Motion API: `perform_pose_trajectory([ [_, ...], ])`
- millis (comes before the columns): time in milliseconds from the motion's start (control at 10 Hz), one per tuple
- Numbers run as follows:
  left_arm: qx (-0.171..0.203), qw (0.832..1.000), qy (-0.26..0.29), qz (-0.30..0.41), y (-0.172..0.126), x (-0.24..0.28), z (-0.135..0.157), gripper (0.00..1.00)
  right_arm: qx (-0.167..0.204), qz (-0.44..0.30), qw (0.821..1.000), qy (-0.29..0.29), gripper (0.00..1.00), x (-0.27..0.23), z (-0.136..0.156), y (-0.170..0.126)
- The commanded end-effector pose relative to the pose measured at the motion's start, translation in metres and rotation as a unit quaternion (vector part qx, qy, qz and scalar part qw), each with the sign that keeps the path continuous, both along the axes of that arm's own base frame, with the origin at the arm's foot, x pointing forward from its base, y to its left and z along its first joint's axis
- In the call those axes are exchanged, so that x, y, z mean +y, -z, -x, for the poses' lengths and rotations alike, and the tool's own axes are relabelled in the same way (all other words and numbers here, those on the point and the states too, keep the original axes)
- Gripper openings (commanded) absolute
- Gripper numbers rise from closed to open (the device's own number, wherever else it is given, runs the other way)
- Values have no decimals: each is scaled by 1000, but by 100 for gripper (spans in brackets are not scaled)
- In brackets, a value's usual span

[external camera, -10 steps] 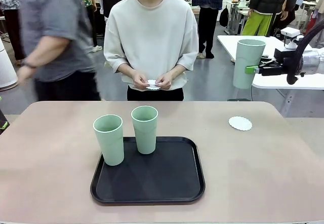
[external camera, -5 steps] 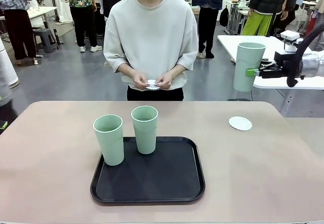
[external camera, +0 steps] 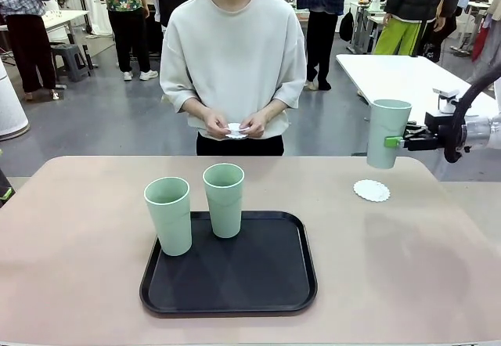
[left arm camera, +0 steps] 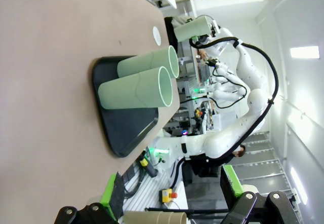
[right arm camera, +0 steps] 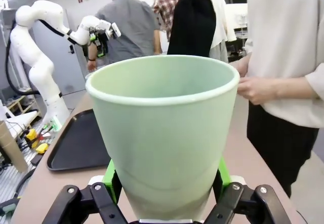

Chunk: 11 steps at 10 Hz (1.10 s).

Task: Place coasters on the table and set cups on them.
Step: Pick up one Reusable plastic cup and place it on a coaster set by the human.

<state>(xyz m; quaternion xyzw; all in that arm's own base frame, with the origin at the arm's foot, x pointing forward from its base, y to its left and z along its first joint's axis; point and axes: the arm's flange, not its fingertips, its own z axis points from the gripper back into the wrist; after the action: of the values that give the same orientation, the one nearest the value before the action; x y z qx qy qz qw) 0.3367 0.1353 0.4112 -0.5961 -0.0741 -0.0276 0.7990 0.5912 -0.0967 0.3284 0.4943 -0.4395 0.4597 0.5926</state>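
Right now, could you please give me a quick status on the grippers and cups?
Right gripper shut on cup, airborne near coaster on table. Left gripper open, empty. Two cups on tray. Nothing between cup and coaster.

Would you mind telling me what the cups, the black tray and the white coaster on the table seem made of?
Cups: likely matte plastic, from the even mint colour and thick rounded rims. Tray: probably black plastic, low-gloss, with a moulded raised rim. Coaster: flat, white, scalloped; paper or thin plastic, too small to tell.
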Motion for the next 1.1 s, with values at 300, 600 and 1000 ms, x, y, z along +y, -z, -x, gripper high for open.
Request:
perform_pose_trajectory([
  [300,-7,1000,-2,10,-2,0,0,100,-4,13,998,-63,85,-8,-16,36],
  [600,-7,1000,-2,10,-2,0,0,100,-22,-23,995,-90,85,-19,-25,49],
  [1000,-7,1000,-2,10,-2,0,0,100,-20,-30,996,-80,85,-18,-21,54],
])
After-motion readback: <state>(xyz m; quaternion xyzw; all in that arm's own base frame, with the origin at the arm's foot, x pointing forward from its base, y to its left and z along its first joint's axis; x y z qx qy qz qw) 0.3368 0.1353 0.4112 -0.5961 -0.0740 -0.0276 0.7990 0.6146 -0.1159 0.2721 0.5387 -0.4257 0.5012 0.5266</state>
